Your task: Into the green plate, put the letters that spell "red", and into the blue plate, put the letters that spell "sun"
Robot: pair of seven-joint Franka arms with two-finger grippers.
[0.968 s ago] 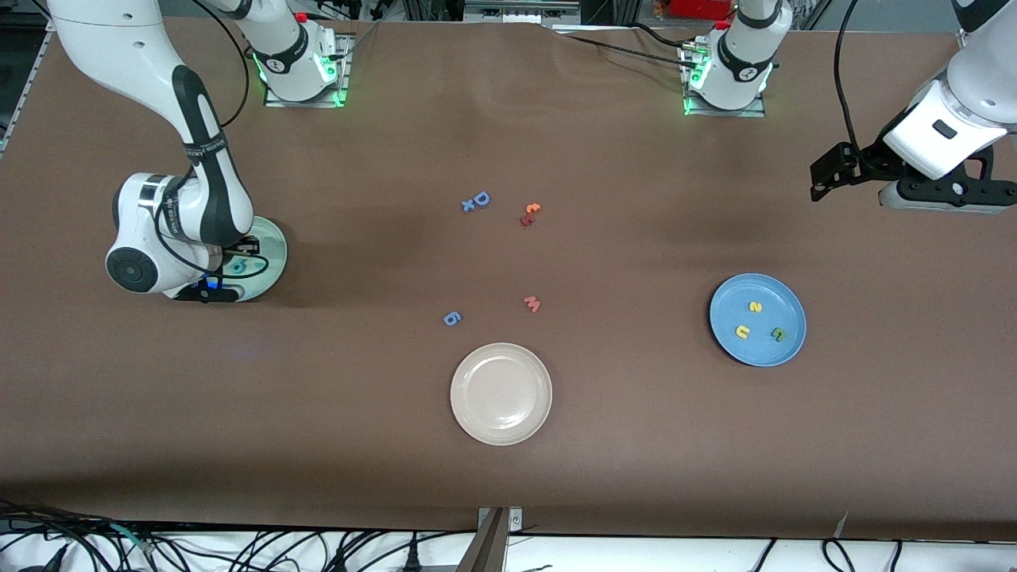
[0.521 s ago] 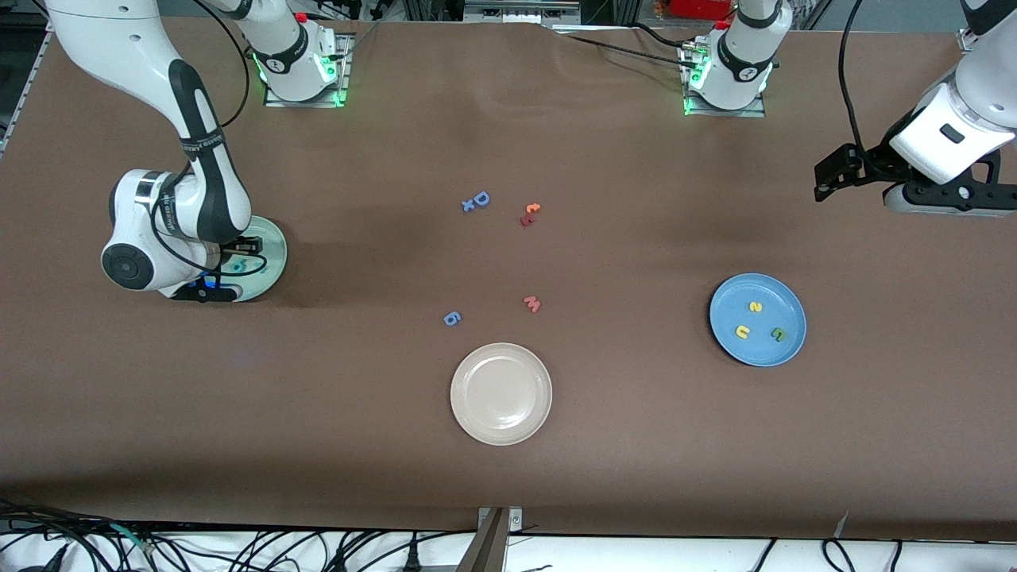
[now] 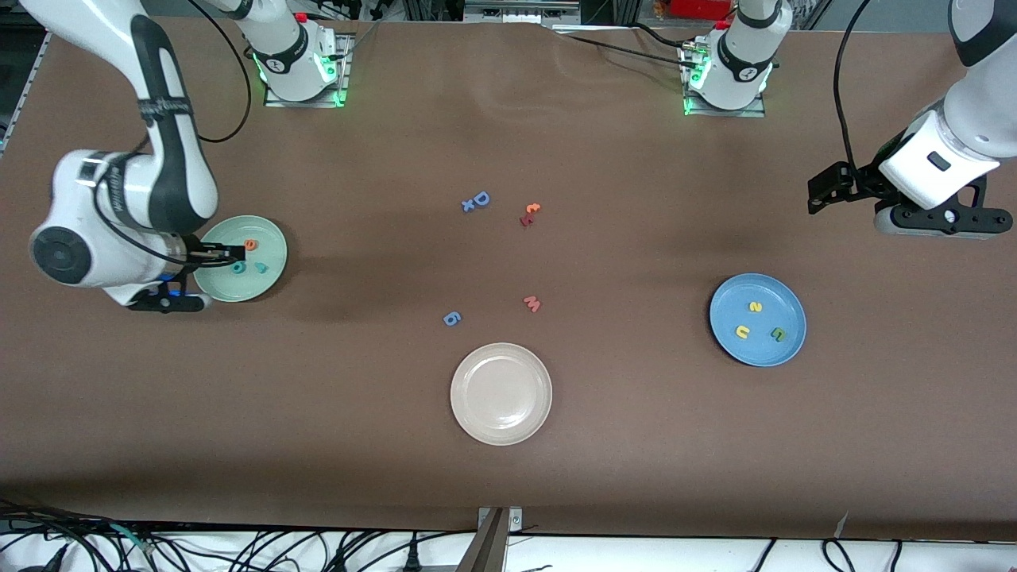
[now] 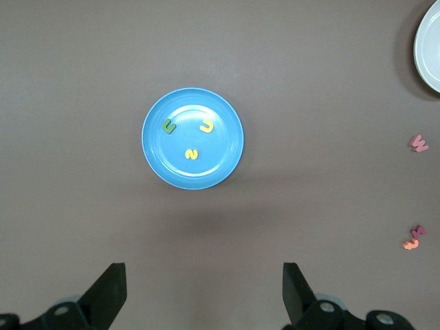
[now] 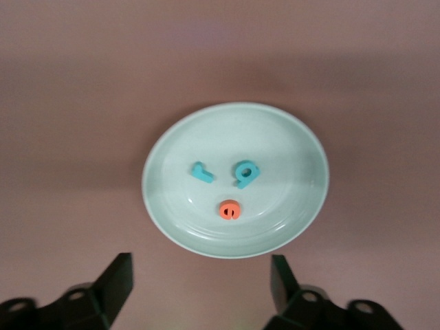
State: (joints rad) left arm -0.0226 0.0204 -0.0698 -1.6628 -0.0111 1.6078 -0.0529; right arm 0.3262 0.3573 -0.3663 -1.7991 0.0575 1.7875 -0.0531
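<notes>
Nearest the front camera we see the off-white beige plate, round, shallow and smooth, on the matte brown surface. Just farther lie a small blue "6" and a pinkish-red "w", both flat foam cut-outs.

Toward the left arm's end sits the blue plate, round and glossy, holding the letters that spell "sun": a yellow "s", a yellow "u" and a dark green "n", all apart from one another.

Toward the right arm's end sits the pale green plate, with the letters that spell "red" in it: an orange "e", a teal "r" and a teal "d". The right gripper hangs above the plate's edge, its jaws spread wide and empty. A second ago that gripper sat low over the plate and hid most of it; now it has lifted and the orange "e" lies in plain sight.

Farther still, mid-surface, a blue capital "D" touches a tiny blue cross, beside a small orange and dark red pair.

The left gripper waits high over bare surface, jaws fully apart, holding nothing, having shifted only slightly.
</notes>
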